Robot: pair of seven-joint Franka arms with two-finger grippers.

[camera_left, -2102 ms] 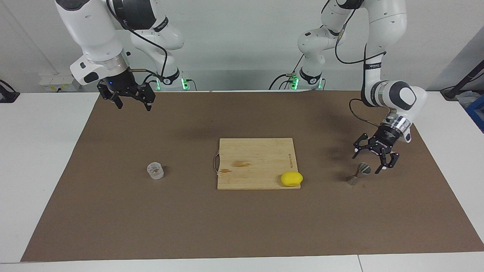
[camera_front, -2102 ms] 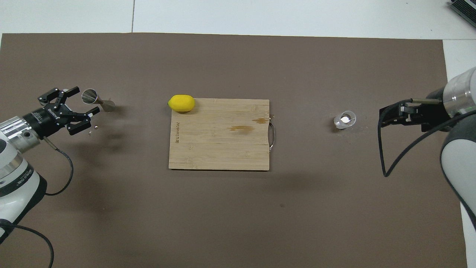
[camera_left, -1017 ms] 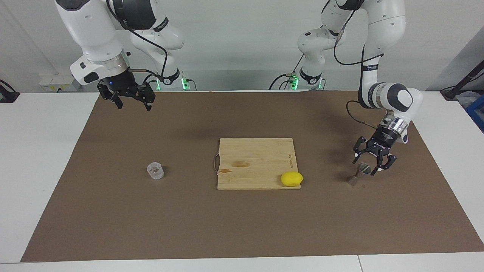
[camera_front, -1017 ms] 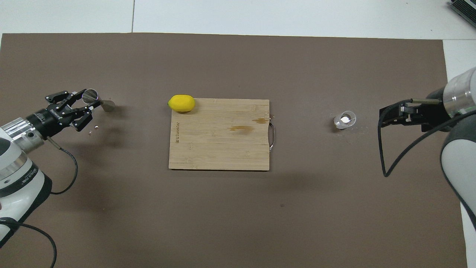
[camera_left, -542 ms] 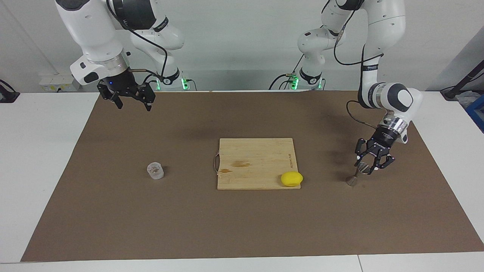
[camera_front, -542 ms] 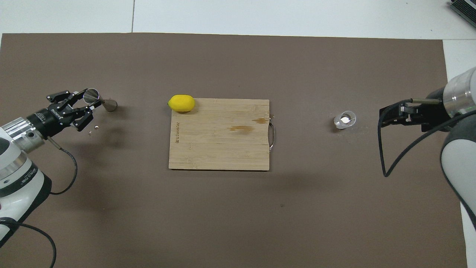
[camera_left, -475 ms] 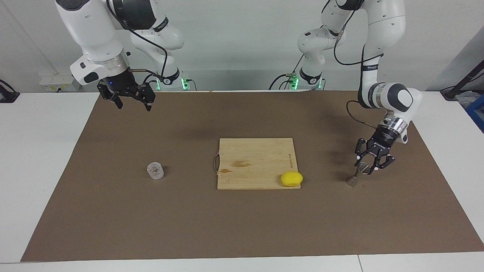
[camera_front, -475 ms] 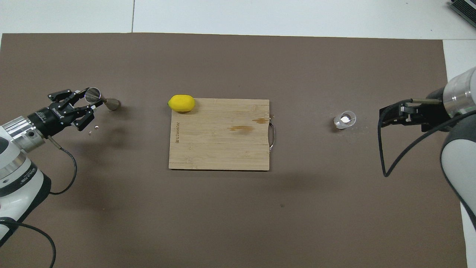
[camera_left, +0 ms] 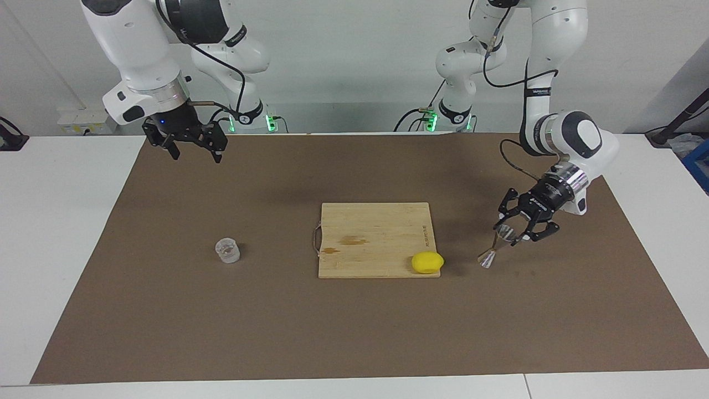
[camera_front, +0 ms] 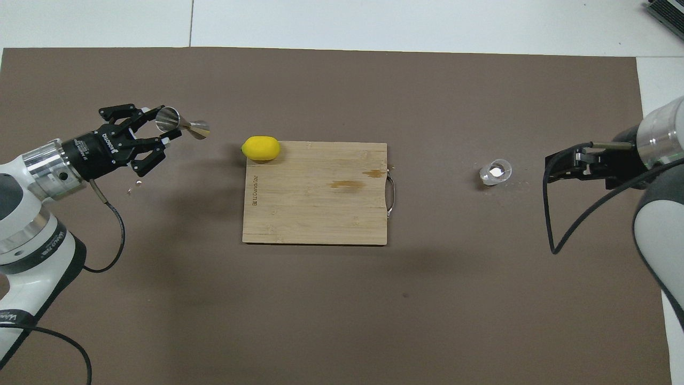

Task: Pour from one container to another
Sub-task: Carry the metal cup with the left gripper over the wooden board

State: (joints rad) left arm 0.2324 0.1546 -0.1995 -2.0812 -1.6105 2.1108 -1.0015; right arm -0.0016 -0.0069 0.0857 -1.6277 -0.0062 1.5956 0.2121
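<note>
The jigger (camera_left: pixel 497 246) hangs tilted in the left gripper (camera_left: pixel 512 235), its long axis slanting down from the fingers toward the lemon (camera_left: pixel 427 262): the upper cone sits between the fingers, the lower cone points out and down past the fingertips. It appears to be clear of the brown mat (camera_left: pixel 354 332), though the facing view leaves little room to judge. In the overhead view the jigger (camera_front: pixel 183 125) lies nearly level across the picture, its wide mouth back toward the left gripper (camera_front: pixel 160 131), whose fingers are clamped on that cone.

The glass cup (camera_left: pixel 227 250) stands upright on the mat toward the right arm's end of the table (camera_left: pixel 61 233), well apart from any fingers. The right gripper (camera_left: pixel 191 152) waits high over the mat's edge by its own base, fingers spread apart and holding nothing.

Between the jigger and the cup lie the cutting board (camera_left: pixel 375 238) and the lemon on its corner, just ahead of the jigger's lower cone. Bare mat spreads wide around the cup and the board.
</note>
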